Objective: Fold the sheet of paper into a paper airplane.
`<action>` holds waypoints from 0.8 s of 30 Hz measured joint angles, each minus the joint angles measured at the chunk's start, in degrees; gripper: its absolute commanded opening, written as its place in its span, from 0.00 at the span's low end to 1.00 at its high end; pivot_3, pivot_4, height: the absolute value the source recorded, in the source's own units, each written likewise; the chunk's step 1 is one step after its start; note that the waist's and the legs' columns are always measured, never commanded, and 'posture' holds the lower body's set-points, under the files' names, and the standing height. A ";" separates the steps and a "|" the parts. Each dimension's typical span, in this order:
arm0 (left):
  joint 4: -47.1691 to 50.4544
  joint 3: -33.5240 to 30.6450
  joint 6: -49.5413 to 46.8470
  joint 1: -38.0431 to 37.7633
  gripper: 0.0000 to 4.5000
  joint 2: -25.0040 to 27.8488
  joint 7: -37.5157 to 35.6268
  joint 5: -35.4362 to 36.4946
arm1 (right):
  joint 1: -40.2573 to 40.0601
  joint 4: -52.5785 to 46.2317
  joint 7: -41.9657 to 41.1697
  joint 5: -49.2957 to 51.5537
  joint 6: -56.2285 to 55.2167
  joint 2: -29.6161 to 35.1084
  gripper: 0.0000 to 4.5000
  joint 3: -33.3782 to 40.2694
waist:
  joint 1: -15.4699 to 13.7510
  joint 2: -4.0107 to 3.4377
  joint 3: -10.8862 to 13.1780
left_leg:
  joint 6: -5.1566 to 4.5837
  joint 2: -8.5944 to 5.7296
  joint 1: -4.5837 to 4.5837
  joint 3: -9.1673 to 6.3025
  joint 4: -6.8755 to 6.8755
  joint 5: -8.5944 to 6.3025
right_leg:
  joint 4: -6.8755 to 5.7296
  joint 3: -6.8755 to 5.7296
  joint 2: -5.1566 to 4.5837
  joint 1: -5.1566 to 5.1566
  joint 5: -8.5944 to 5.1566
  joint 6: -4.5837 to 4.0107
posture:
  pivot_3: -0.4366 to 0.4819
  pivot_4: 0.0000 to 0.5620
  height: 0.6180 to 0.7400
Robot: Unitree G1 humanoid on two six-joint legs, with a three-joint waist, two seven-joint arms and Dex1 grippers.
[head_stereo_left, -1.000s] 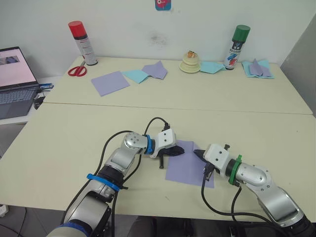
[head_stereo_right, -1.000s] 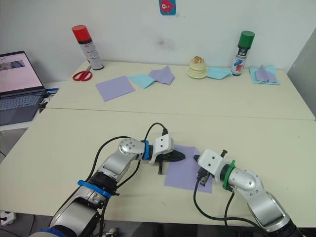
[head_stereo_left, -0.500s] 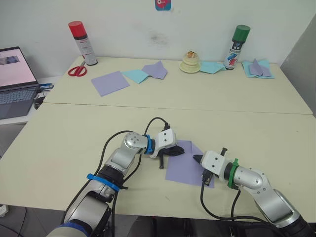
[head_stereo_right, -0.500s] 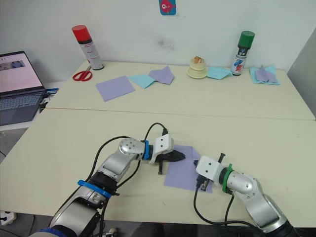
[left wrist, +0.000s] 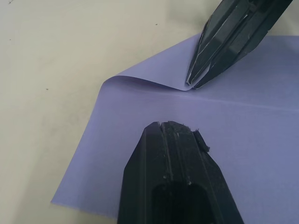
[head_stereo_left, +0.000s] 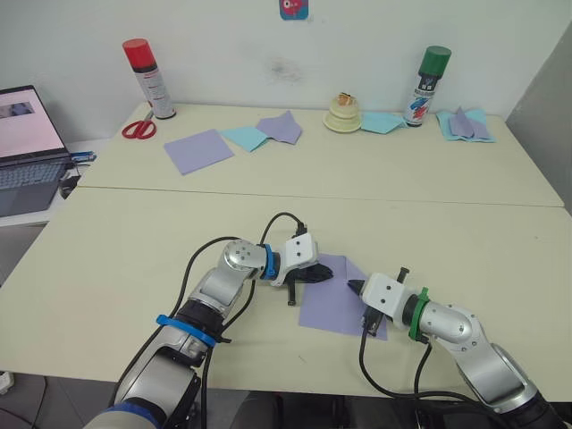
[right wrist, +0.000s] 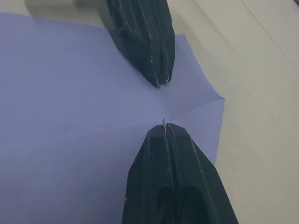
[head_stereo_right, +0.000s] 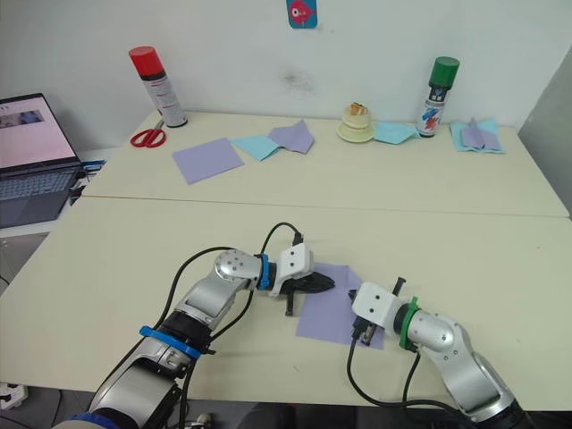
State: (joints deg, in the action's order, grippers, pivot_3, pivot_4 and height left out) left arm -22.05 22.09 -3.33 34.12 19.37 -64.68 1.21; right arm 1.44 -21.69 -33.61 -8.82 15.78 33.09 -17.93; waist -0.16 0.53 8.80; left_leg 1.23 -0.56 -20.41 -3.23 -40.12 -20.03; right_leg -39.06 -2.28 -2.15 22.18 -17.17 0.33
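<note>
Sheet of paper (head_stereo_left: pixel 338 295) lying near the front edge of the near table (head_stereo_left: pixel 125 259), between the two grippers, lavender, with a centre crease visible in the wrist views. Left gripper (head_stereo_left: pixel 315 275) resting on the sheet's far-left part, fingers pressed together with no gap, tips down on the paper and pinching nothing. Right gripper (head_stereo_left: pixel 357 288) over the middle of the sheet, fingers also closed tight, the sheet's far-right corner caught between the tips and folded inward over the sheet. Tips of the two grippers near each other over the paper, not touching. Most of the sheet flat on the tabletop. On the far table (head_stereo_left: pixel 357 170): a smaller lavender sheet (head_stereo_left: pixel 199 149), a light-blue sheet (head_stereo_left: pixel 245 137) overlapped by a folded lavender piece (head_stereo_left: pixel 281 127), red scissors (head_stereo_left: pixel 138 129), a red-capped spray can (head_stereo_left: pixel 149 78), a green-capped spray can (head_stereo_left: pixel 425 85), a cream stacked object (head_stereo_left: pixel 343 113), more blue and lavender paper (head_stereo_left: pixel 465 123) at the far right. Open laptop (head_stereo_left: pixel 27 147) off to the left.
</note>
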 measured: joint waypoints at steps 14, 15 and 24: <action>0.06 0.04 -0.03 -0.09 0.00 0.00 -0.02 0.00 | 0.11 0.24 -0.12 -1.83 -0.56 -0.29 0.01 0.24 | 0.00 0.03 -0.03 | 0.00 0.00 0.06 0.01 0.00 0.00 | -0.01 0.00 0.00 -0.05 0.00 0.00 | 0.48 0.27 0.81; 0.06 0.04 -0.03 -0.10 0.00 0.00 -0.02 0.00 | 0.11 0.39 -0.16 -2.20 -0.97 -0.05 0.01 0.13 | 0.00 0.03 -0.03 | 0.00 0.00 0.06 0.01 0.00 0.00 | -0.01 0.00 0.00 -0.05 0.00 0.00 | 0.48 0.27 0.81; 0.33 0.04 -0.26 -0.28 0.00 0.07 -0.05 -0.01 | 0.18 0.48 -0.36 -3.59 -1.54 0.05 0.01 -0.27 | 0.02 0.08 -0.10 | 0.00 0.00 0.08 0.01 0.01 0.00 | -0.01 0.00 0.01 -0.06 0.00 0.00 | 0.48 0.27 0.81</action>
State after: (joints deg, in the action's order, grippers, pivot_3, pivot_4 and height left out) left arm -21.72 22.14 -3.58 33.84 19.45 -64.73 1.20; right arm 1.62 -21.20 -33.97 -12.42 14.24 33.15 -18.20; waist -0.14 0.61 8.69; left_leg 1.23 -0.56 -20.33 -3.23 -40.11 -20.03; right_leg -39.07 -2.27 -2.15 22.12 -17.17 0.33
